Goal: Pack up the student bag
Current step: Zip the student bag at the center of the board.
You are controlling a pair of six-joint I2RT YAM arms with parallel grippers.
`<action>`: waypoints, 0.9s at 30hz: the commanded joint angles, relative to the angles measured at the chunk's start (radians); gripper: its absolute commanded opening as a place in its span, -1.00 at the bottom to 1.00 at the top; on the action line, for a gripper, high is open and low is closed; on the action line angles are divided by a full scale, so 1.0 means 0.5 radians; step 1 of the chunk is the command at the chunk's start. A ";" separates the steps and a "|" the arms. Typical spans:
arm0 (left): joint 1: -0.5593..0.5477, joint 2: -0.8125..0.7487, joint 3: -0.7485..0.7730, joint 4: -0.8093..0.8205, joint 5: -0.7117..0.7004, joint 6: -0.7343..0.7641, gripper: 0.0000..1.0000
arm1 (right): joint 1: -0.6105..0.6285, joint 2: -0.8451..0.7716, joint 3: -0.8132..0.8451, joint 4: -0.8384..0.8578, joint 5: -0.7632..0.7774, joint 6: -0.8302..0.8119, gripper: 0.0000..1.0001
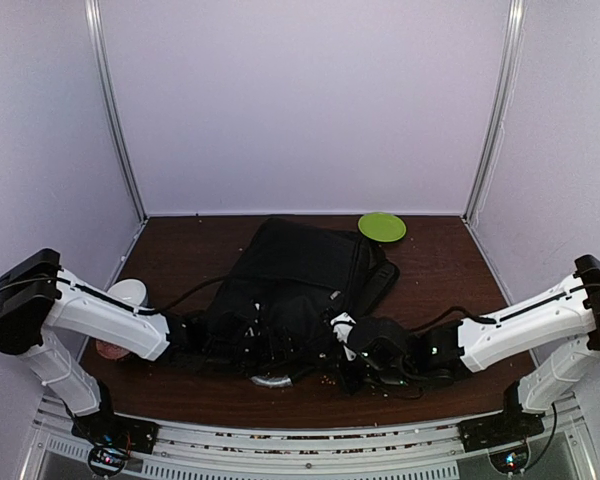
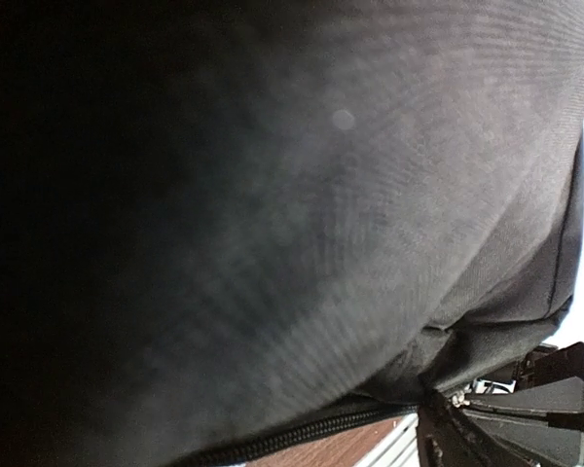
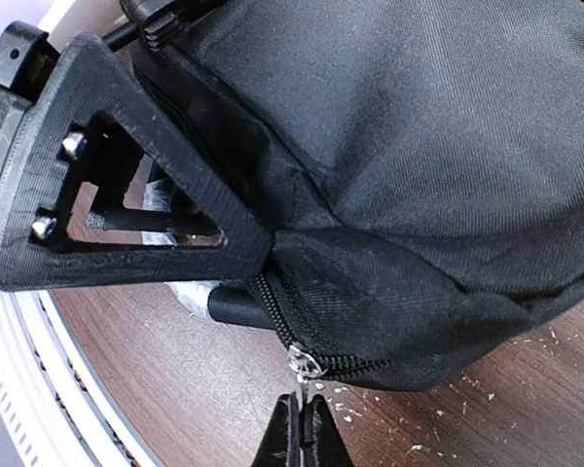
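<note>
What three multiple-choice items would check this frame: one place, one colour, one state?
1. Where is the green plate?
A. On the table, beyond the student bag.
B. Inside the bag.
C. In a gripper.

2. What colour is the student bag?
A. Beige.
B. Black.
C. Red.

3. How is the right gripper?
A. Wide open.
B. Clamped on the plate.
C. Shut, tips just below the zipper slider.

Key:
1 A, the plate lies by the bag's far right corner.
2 B, its fabric is black in every view.
3 C, the right wrist view shows the fingers pressed together.
</note>
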 commanded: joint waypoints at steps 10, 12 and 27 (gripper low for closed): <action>0.011 0.036 0.096 -0.065 -0.135 -0.073 -0.08 | 0.084 0.017 0.115 0.069 0.020 0.010 -1.00; 0.015 0.028 0.091 -0.080 -0.158 -0.082 -0.41 | 0.091 0.012 0.116 0.057 0.039 0.013 -1.00; 0.022 -0.030 0.042 -0.130 -0.244 -0.109 -1.00 | 0.101 -0.112 -0.002 -0.187 0.320 0.122 -1.00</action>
